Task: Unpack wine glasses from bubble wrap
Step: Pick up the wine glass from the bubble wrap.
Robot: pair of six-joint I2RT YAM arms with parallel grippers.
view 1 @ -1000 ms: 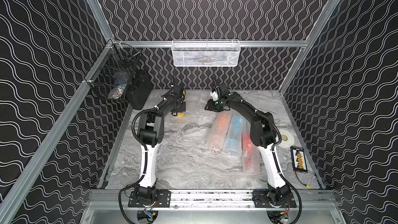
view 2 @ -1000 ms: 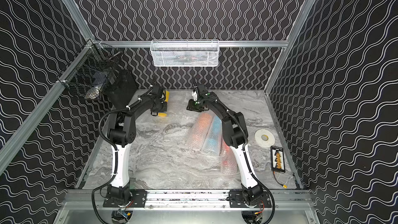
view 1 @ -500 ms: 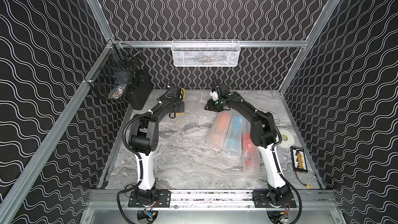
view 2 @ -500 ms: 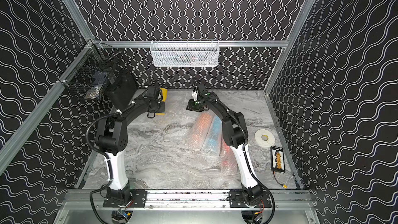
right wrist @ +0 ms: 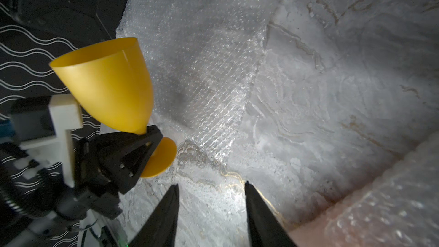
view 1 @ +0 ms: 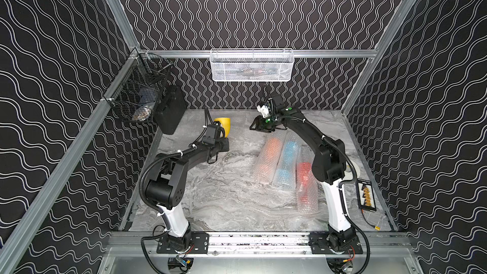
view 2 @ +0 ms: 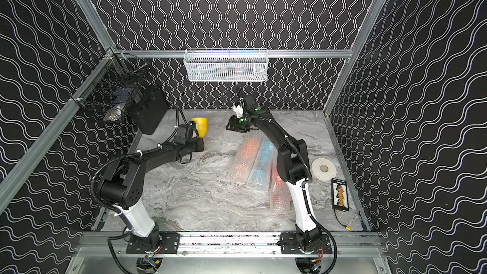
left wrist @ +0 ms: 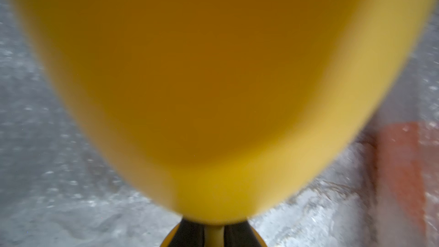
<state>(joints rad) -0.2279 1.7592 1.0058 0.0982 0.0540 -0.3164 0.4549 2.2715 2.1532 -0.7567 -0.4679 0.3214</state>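
A yellow wine glass is held at the back left of the table, its cup slanting up toward the back wall. My left gripper is shut on its stem, just above the round foot. The cup fills the left wrist view, with a dark finger on each side of the stem. A flat sheet of bubble wrap lies beneath it. My right gripper hangs open and empty to the glass's right. Three bubble wrap tubes lie mid-right, showing orange, light blue and red.
A white mesh basket hangs on the back wall. A black wire basket is fixed to the left rail, with a black case below it. A tape roll and a small black device lie at the right edge.
My left arm has raised the yellow glass and turned it more upright, and its elbow has swung out to the left. The right arm has risen a little.
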